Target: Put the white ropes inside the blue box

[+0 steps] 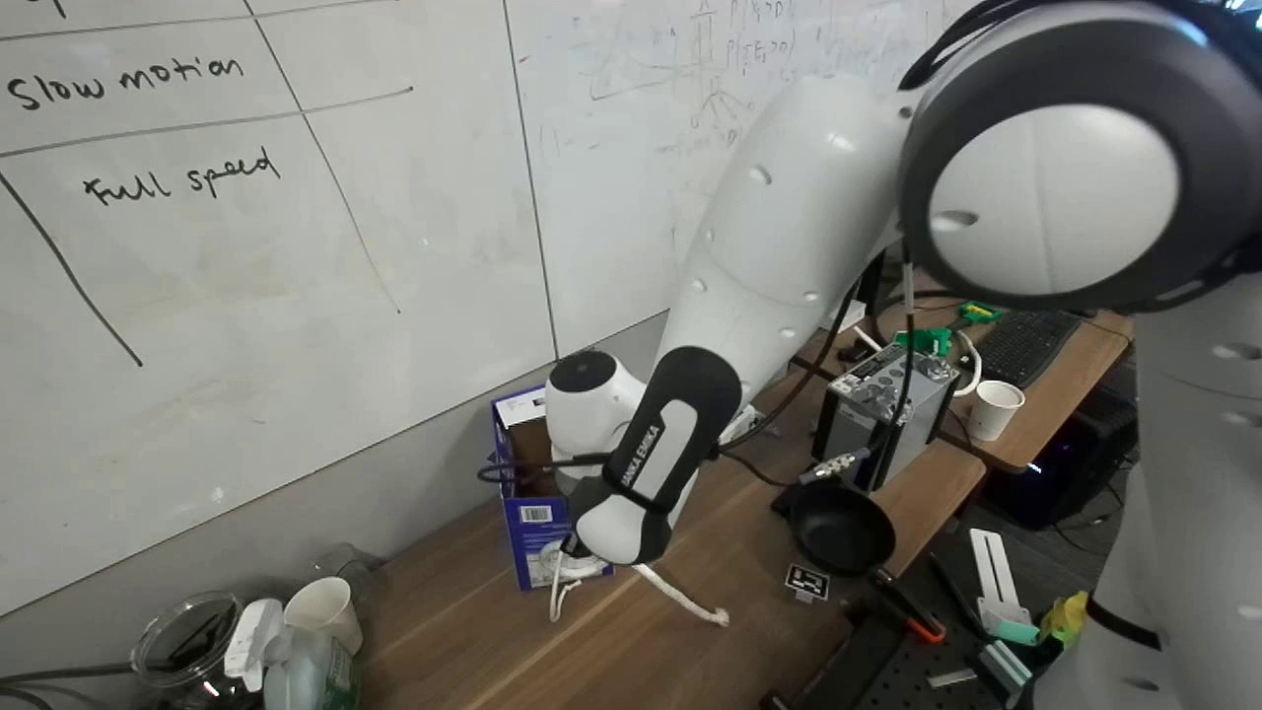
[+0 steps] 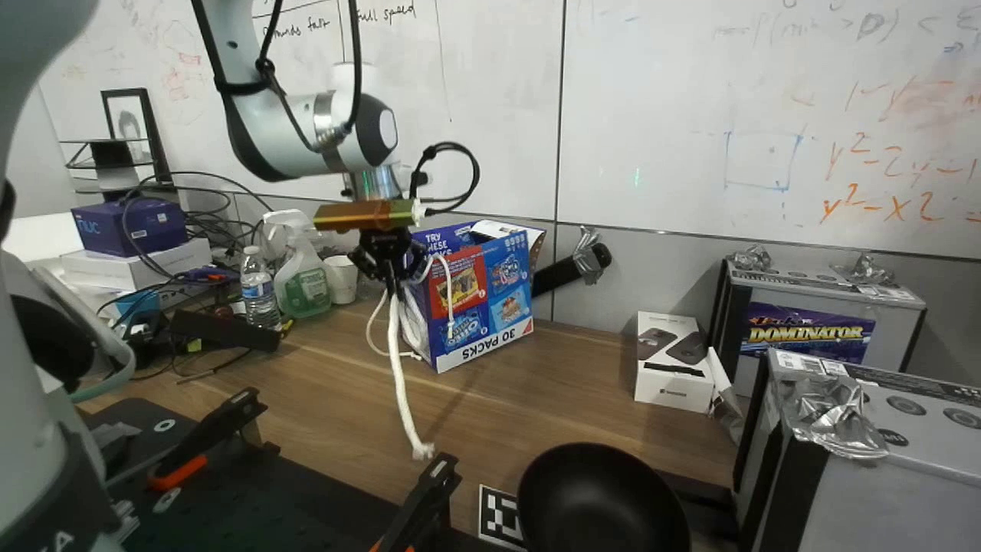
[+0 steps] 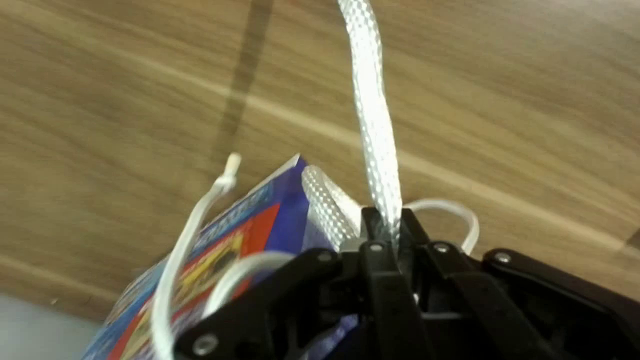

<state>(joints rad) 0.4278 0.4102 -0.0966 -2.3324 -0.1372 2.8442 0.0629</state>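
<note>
The white ropes hang from my gripper (image 2: 391, 282). One is a thick braided rope (image 2: 400, 383), which also shows in the wrist view (image 3: 371, 100) and in an exterior view (image 1: 685, 597). A thinner white cord (image 3: 172, 265) loops out beside the fingers. My gripper is shut on the ropes, seen in the wrist view (image 3: 385, 225). The blue box (image 2: 479, 322) stands on the table with its top open, also visible in an exterior view (image 1: 532, 528). My gripper is beside the box, near its upper edge, and the rope ends hang outside it. The arm hides much of the box and the gripper in an exterior view.
A whiteboard (image 1: 296, 247) stands behind the table. A black pan (image 2: 605, 502), a white phone box (image 2: 674, 360) and grey cases (image 2: 866, 452) are on one side. A spray bottle (image 2: 304, 280), a white cup (image 2: 342, 277) and a water bottle (image 2: 259, 291) are on the other.
</note>
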